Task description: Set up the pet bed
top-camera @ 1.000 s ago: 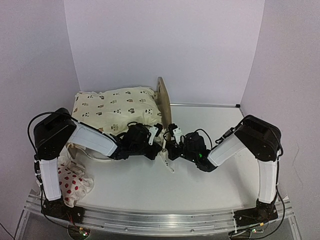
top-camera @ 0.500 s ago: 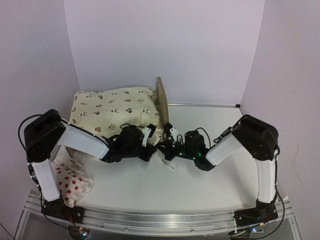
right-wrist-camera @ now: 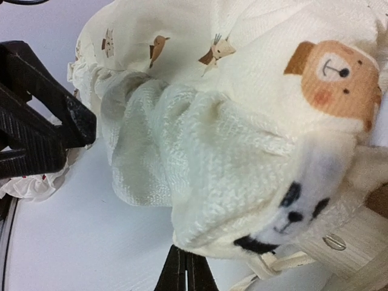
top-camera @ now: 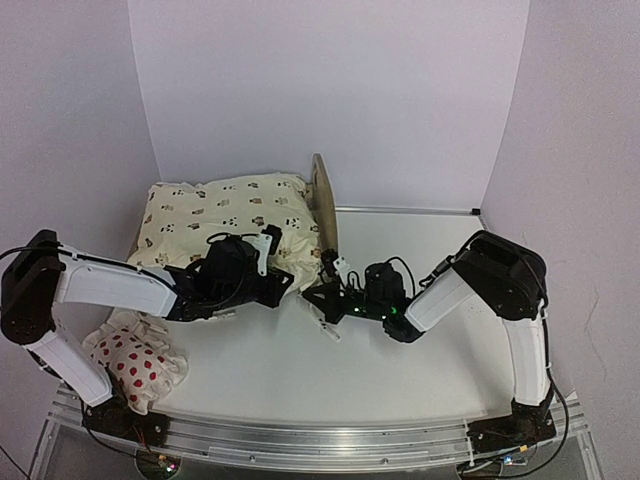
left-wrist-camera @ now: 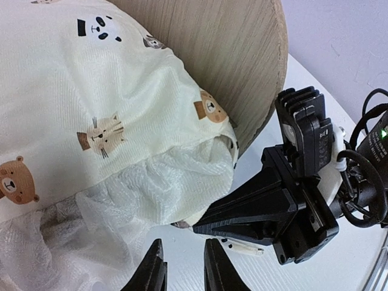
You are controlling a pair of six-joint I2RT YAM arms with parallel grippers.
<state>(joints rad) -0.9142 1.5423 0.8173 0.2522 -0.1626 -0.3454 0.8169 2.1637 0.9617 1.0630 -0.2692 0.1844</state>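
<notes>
The pet bed stands at the back left, its wooden headboard upright. The cream animal-print cushion covers it. In the top view my left gripper hovers just off the cushion's near right corner. Its fingers stand slightly apart with only bare table between them. My right gripper is shut, and its tips press under that same corner of the cushion. Whether they pinch fabric is hidden. A white tie lies under the right gripper.
A small white pillow with red spots lies at the near left by the left arm's base. White walls close in the table at the back and on both sides. A wooden rail of the bed frame shows at the cushion's corner.
My left arm has drawn back to the left and its gripper has opened off the cushion's corner. The right gripper has stayed shut and edged slightly left to that corner.
</notes>
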